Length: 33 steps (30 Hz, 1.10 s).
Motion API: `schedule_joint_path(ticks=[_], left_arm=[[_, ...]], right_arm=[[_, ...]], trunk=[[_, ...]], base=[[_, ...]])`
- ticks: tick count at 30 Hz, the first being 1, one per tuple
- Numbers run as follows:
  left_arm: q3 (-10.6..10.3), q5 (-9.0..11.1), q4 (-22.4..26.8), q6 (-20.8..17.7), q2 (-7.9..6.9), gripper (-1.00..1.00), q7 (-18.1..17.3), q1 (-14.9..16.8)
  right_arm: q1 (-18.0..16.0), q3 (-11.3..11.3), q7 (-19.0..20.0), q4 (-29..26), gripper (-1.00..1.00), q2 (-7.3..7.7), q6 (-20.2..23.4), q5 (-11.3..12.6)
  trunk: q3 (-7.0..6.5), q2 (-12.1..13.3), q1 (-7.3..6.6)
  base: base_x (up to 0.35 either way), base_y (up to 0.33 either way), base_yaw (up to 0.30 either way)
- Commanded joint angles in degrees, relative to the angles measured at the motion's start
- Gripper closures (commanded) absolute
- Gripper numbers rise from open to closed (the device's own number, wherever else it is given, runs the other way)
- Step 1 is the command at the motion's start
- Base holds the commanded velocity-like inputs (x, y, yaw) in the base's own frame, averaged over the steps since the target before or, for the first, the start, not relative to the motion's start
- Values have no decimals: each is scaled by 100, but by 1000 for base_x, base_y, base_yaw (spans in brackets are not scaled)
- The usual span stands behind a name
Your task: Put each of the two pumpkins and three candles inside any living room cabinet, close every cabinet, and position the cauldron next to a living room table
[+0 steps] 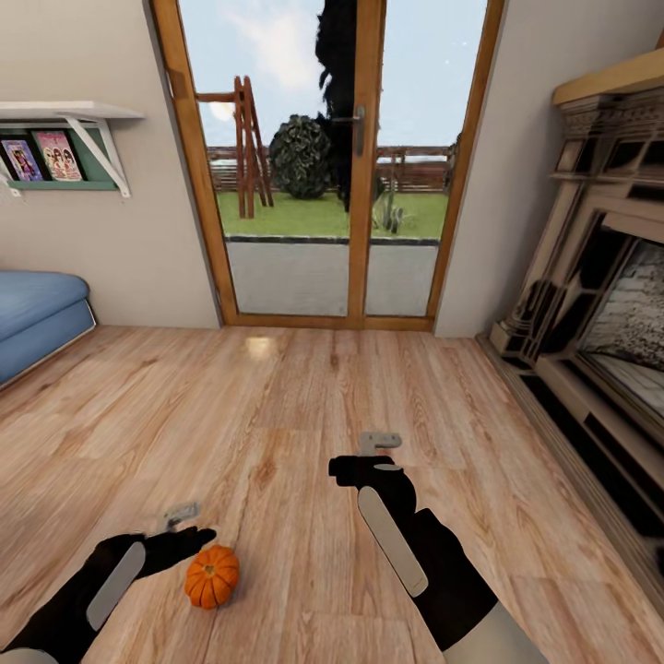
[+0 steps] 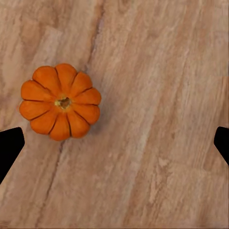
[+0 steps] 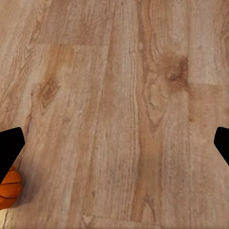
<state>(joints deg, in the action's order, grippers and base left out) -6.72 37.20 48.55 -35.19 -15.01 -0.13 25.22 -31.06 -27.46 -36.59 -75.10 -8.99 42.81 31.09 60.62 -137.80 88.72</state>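
Observation:
One small orange ribbed pumpkin (image 1: 211, 576) sits on the wood floor in front of me, near the lower left of the head view. My left gripper (image 1: 189, 524) hovers above the floor just beside it, open and holding nothing. In the left wrist view the pumpkin (image 2: 60, 101) lies off to one side of the gap between the wide-apart fingers (image 2: 10, 145). My right gripper (image 1: 364, 455) hangs open over bare floor to the pumpkin's right. An edge of the pumpkin (image 3: 8, 189) shows in the right wrist view. The candles, cabinet, table and cauldron are out of view.
A glazed wood-framed door (image 1: 332, 166) to a garden stands straight ahead. A blue sofa (image 1: 37, 314) sits at the left under a wall shelf (image 1: 69, 138) with pictures. A carved fireplace (image 1: 599, 304) lines the right wall. Wood floor (image 1: 304, 397) stretches between them.

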Motion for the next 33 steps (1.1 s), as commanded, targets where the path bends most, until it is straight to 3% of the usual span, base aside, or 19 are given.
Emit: schedule_joint_path(ticks=[1, 3, 4, 5, 8, 10, 16, 20, 23, 33], left_arm=[[18, 22, -183, 135, -51, -100, -373, -1], [57, 39, -699, 493, -169, -100, -1142, -5], [82, 41, -1208, 849, -216, -100, -1670, -7], [95, 46, -1522, 1098, -241, -100, -1979, -7], [112, 52, -2060, 1513, -294, -100, -2716, -8], [116, 56, -2199, 1613, -298, -100, -2967, -8], [243, 70, -2383, 1688, -314, -100, -3106, -8], [683, 56, -2487, 1698, -323, -100, -3122, -8], [823, 51, -2504, 1696, -332, -100, -3132, -8], [881, 66, -2625, 1683, -439, -100, -3182, -8]], right_arm=[[-5, -7, -59, -8, -100, 1, 8, 56], [-5, -6, -59, -11, -100, 2, 8, 50], [-5, -9, -59, -9, -100, 2, 8, 51], [-5, -10, -59, -7, -100, 1, 8, 53], [-5, -13, -59, -5, -100, -1, 8, 50], [-5, -12, -59, -5, -100, 1, 7, 53], [-5, -13, -59, 0, -100, -3, 0, 55], [-5, -9, -59, -1, -100, 1, 0, 55], [-5, -13, -59, -5, -100, 2, 0, 53], [-5, -5, -52, -347, -100, 2, 5, 62]], trunk=[[5, -2, -1], [5, -2, -1], [5, -2, -1], [5, -2, -1], [5, -2, -1], [5, -2, -1], [5, -2, -1], [5, -2, -1], [23, -42, 21], [203, -444, 240]], base=[[0, 0, 0], [0, 0, 0], [0, 0, 0], [0, 0, 0], [0, 0, 0], [0, 0, 0], [0, 0, 0], [0, 0, 0], [0, 0, 0], [0, 0, 0]])
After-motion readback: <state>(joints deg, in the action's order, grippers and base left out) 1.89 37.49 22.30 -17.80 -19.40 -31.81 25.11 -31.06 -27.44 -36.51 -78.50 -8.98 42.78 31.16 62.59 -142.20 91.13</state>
